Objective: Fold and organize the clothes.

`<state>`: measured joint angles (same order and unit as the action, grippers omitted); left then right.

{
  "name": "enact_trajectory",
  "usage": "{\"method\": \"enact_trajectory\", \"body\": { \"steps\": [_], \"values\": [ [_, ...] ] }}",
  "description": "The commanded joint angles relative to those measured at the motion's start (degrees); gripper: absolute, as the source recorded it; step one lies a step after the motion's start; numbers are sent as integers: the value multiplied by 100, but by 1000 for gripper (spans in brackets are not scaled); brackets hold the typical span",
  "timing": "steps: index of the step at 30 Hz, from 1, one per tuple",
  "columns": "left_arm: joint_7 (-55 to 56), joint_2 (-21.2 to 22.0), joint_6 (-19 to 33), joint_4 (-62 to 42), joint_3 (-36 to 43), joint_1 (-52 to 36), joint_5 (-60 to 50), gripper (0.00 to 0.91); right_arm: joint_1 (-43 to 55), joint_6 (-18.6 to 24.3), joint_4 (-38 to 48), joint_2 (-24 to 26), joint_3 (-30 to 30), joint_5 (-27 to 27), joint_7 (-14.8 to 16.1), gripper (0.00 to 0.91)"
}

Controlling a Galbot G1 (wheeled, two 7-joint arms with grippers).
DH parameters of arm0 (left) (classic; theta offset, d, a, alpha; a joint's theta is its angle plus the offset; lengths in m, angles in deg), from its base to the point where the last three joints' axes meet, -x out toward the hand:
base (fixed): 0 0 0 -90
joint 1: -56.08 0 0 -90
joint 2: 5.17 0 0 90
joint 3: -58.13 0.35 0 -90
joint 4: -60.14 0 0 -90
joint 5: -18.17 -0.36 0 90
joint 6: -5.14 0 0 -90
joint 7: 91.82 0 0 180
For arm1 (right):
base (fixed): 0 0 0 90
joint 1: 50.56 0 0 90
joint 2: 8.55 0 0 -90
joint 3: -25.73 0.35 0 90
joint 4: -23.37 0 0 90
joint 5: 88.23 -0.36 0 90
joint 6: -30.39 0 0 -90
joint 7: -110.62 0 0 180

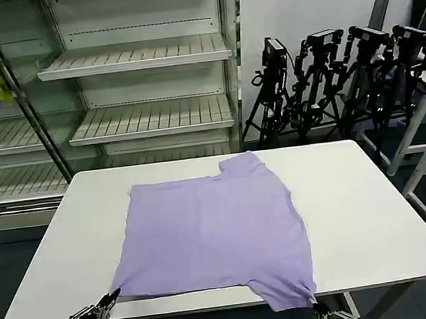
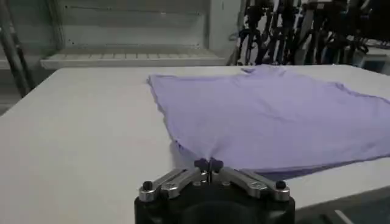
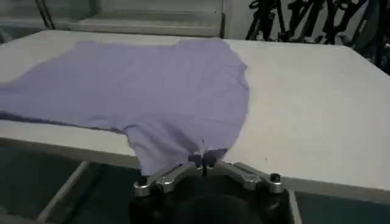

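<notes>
both our grippers pinched the purple t-shirt [image 1: 216, 231] at the near edge of the white table [image 1: 369, 212]. our left gripper [image 1: 110, 301] squeezed tight on the near left corner. our right gripper [image 1: 314, 305] squeezed the sleeve that hung over the edge. the shirt lay flat on the table.

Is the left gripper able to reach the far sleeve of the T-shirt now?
Probably not right away. The left gripper is shut on the near corner of the T-shirt, and the far sleeve lies across the table. Nothing blocks the way, though.
</notes>
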<state>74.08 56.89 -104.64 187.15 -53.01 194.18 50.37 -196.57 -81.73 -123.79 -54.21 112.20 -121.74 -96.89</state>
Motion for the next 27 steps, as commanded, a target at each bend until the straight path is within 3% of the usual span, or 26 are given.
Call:
{"method": "enact_trajectory", "body": {
  "steps": [1,15,27],
  "values": [
    [-2,-3,38,-53,39,-86,2,60,214,-2,-195,50,120,-158,-18,0],
    [-43,-210,16,-396,205,-1039,172,60,2016,-97,357,160,-97,-942,-58,0],
    [-47,-457,-34,-839,443,-1783,309,60,2911,-124,970,277,-364,-1199,52,0]
  ]
}}
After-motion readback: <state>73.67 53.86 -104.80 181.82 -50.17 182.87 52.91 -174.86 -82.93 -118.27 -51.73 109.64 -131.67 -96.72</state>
